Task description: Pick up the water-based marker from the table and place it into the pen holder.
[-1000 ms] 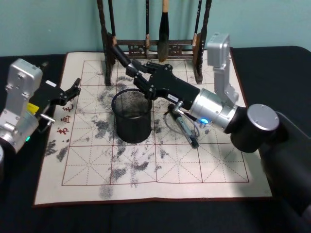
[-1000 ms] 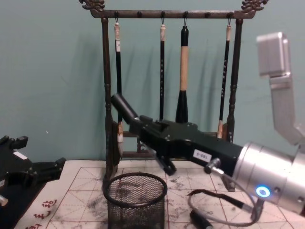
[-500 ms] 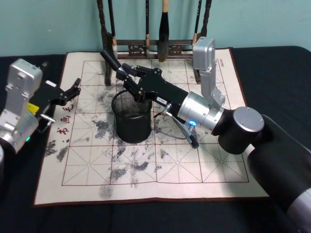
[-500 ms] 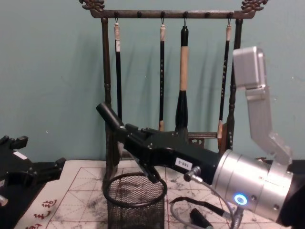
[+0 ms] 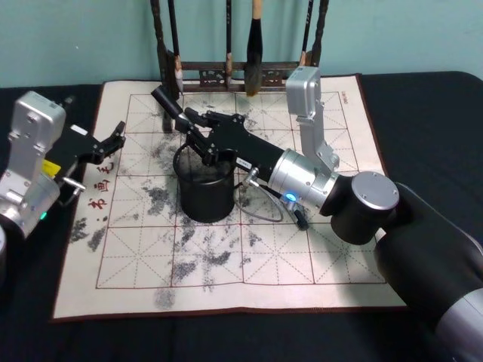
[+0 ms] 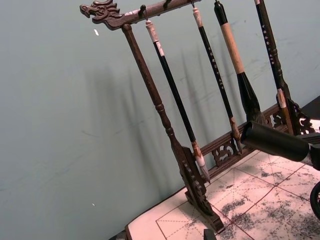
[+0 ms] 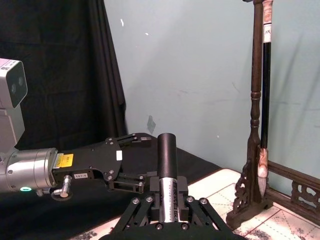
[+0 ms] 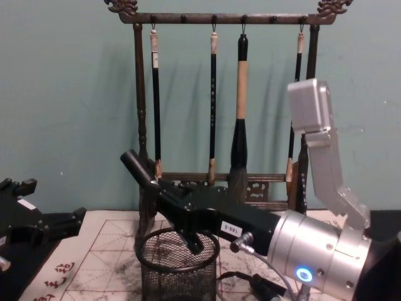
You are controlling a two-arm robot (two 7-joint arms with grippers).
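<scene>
The water-based marker (image 5: 167,103) is a black stick with a silvery labelled body. My right gripper (image 5: 195,134) is shut on it and holds it tilted, cap end up and to the left. The gripper hangs over the far rim of the pen holder (image 5: 205,188), a black mesh cup on the mat. From the chest, the marker (image 8: 136,167) sticks up out of the right gripper (image 8: 164,191), and a finger dips inside the rim of the pen holder (image 8: 178,266). The marker's lower end is hidden. My left gripper (image 5: 113,141) rests open at the mat's left edge.
A tall dark wooden brush rack (image 5: 226,72) with several hanging brushes stands at the back of the ink-stained grid mat (image 5: 226,256). A cable loop hangs from my right arm, and a dark slim object (image 5: 299,219) lies on the mat right of the holder. Black cloth surrounds the mat.
My right gripper has carried the marker leftward and lower, from right of the holder to over its far rim. The left arm has stayed put.
</scene>
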